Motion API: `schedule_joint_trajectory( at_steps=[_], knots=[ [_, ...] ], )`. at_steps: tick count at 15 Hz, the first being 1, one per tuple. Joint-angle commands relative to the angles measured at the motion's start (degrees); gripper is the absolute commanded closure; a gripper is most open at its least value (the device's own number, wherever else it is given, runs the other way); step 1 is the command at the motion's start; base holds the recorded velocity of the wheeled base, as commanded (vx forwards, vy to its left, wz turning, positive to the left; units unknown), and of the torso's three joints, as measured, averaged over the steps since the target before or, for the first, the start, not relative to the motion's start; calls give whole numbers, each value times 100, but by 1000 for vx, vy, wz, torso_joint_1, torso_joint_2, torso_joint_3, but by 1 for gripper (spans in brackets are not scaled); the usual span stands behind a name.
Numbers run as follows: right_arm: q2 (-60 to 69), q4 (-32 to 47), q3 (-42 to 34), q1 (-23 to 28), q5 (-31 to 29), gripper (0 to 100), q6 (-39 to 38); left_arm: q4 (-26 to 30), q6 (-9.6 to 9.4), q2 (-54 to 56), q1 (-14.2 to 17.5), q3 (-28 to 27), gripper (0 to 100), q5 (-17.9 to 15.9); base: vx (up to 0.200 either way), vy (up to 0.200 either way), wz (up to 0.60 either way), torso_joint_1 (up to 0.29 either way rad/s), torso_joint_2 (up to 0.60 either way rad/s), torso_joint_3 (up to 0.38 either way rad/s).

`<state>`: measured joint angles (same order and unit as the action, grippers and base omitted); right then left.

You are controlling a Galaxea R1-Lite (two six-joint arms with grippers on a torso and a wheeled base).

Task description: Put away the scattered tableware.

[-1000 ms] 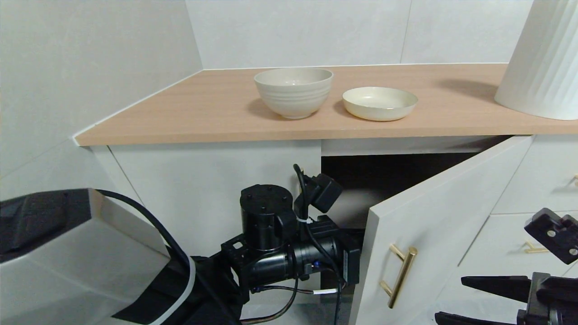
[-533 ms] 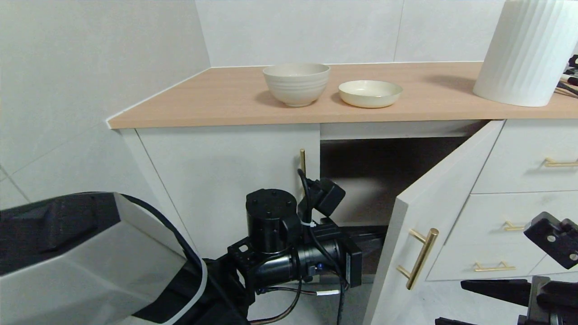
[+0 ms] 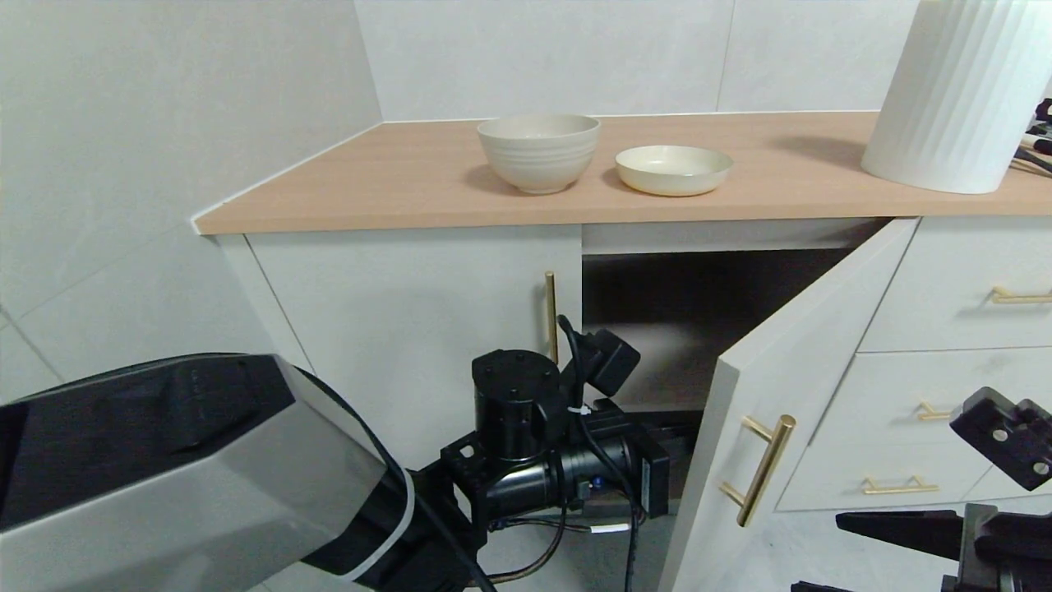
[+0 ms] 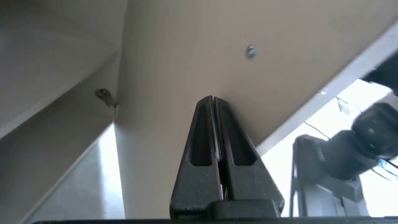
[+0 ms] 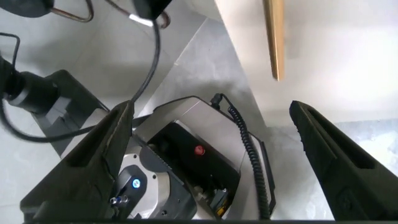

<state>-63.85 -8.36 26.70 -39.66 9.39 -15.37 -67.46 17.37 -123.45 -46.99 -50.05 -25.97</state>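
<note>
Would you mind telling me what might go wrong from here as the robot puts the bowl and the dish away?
The cabinet door stands open next to the low, open right gripper; lifting that arm toward the tableware might clip the door or its handle.
The left gripper is shut and low at the cabinet opening, under the countertop; a straight rise might strike its edge.
The bowl and dish sit close together; grasping one might nudge the other.

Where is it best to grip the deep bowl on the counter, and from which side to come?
Grip the bowl by its rim, likely on its left side, coming from above and pinching the wall. It stands upright and open, and the dish sits close on its right.
</note>
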Motion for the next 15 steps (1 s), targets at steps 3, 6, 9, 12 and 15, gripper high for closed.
schedule_joint_trajectory(
  at_steps=[3, 6, 9, 12, 15],
  knots=[
    [-4, -7, -15, 2, 2, 0, -1, -13, 3, -179, -11, -119, 100, 101, -67, 0, 0, 4, 2, 1],
    [-4, -7, -15, 2, 19, 0, -1, -92, 12, -355, -3, -312, 100, 171, 0, 0, 0, 0, 0, 0],
    [13, -7, -15, -7, 19, 0, -1, -92, 3, -531, -3, -549, 100, 215, 0, 0, 0, 0, 0, 0],
    [66, -7, -15, -113, 19, 0, -10, -83, 3, -662, -11, -778, 100, 303, 0, 0, 0, 0, 0, 0],
    [251, -7, -33, -148, 380, 0, -18, -65, -6, -733, -82, -910, 100, 311, 0, 0, 0, 0, 0, 0]
  ],
)
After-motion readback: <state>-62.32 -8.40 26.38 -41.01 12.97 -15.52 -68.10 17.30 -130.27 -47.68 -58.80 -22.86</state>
